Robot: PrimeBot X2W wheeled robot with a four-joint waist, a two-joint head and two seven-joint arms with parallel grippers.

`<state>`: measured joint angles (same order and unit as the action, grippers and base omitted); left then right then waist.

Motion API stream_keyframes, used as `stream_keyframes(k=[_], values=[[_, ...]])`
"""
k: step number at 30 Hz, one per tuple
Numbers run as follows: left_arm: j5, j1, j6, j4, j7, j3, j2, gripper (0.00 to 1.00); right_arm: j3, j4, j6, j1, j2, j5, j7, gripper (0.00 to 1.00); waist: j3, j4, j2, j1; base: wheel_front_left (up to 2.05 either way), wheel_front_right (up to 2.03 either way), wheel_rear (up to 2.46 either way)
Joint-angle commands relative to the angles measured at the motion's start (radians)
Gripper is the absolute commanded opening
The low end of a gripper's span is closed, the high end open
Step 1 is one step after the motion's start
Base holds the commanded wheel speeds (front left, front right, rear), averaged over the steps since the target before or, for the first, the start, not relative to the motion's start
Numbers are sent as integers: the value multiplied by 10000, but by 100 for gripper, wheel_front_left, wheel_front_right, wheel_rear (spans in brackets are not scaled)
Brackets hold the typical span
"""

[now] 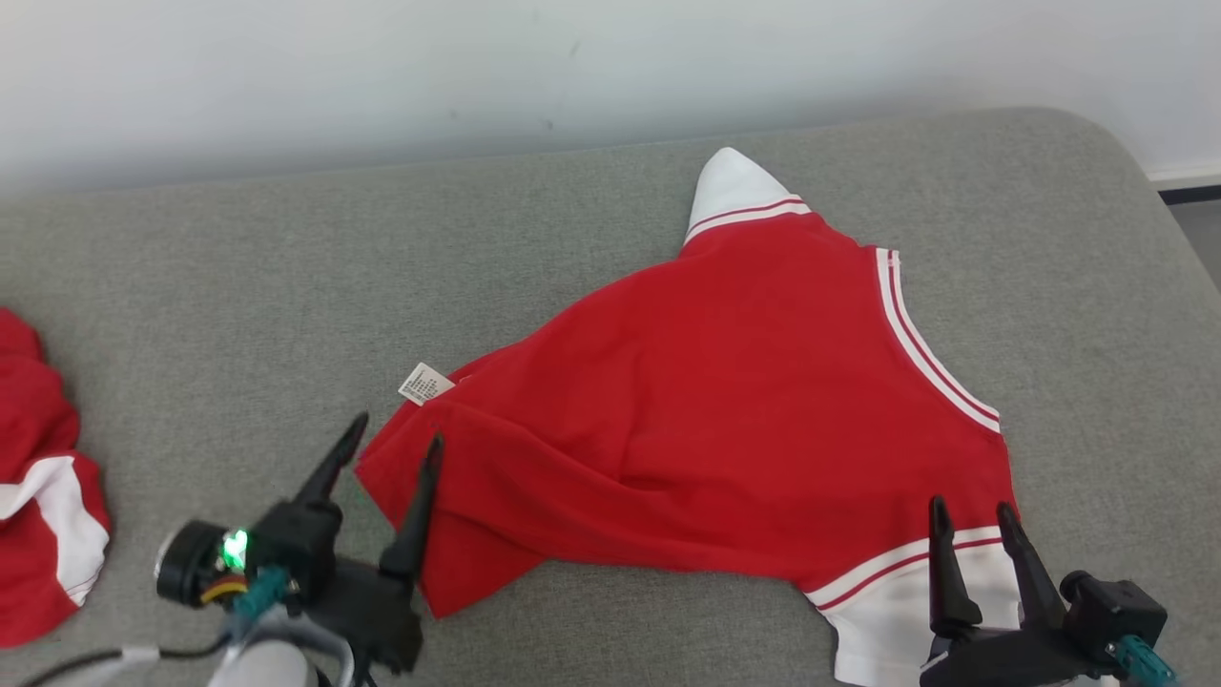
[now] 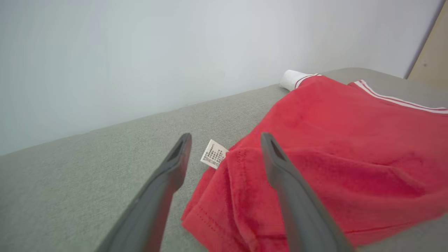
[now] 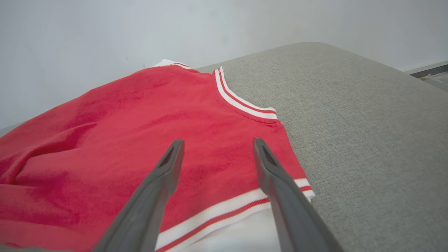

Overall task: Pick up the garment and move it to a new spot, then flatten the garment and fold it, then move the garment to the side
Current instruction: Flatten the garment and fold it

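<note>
The garment [image 1: 725, 401] is a red shirt with white sleeves and red-and-white striped trim, lying spread but rumpled on the grey cushion [image 1: 238, 286]. A white care label [image 1: 424, 384] sticks out at its left corner. My left gripper [image 1: 396, 429] stands open at that hem corner, its fingers either side of the red edge [image 2: 224, 182] with nothing held. My right gripper [image 1: 971, 510] is open over the near white sleeve [image 1: 906, 611], its fingers [image 3: 168, 171] apart above the striped cuff band [image 3: 224, 210]. The far sleeve [image 1: 734, 186] points toward the wall.
Another red-and-white piece of clothing [image 1: 38, 496] lies bunched at the cushion's left edge. A pale wall [image 1: 572, 67] runs along the back. The cushion's rounded right end [image 1: 1145, 239] drops to a floor strip [image 1: 1197, 205].
</note>
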<state>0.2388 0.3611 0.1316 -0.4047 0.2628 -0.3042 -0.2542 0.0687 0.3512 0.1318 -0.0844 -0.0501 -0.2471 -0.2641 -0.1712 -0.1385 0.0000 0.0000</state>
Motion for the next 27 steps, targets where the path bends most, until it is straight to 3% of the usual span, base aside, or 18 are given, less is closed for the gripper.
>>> stream_keyframes(k=[1,7,16,27], values=[[-219,-595,-24,348,28,124,152,100,53,-48,-19,158,-3,-100,-2,100,85,128,0,0,0,0,0],[-387,-1482,-24,683,28,-82,417,100,293,-13,-19,449,-6,-43,0,100,156,266,0,0,0,0,0],[-67,-1355,-23,-153,28,-505,458,100,428,340,-19,630,1,343,0,100,208,139,0,0,0,0,0],[-144,-1819,-23,-123,28,-242,424,100,748,387,-19,1482,3,669,-2,100,328,-68,0,0,0,0,0]])
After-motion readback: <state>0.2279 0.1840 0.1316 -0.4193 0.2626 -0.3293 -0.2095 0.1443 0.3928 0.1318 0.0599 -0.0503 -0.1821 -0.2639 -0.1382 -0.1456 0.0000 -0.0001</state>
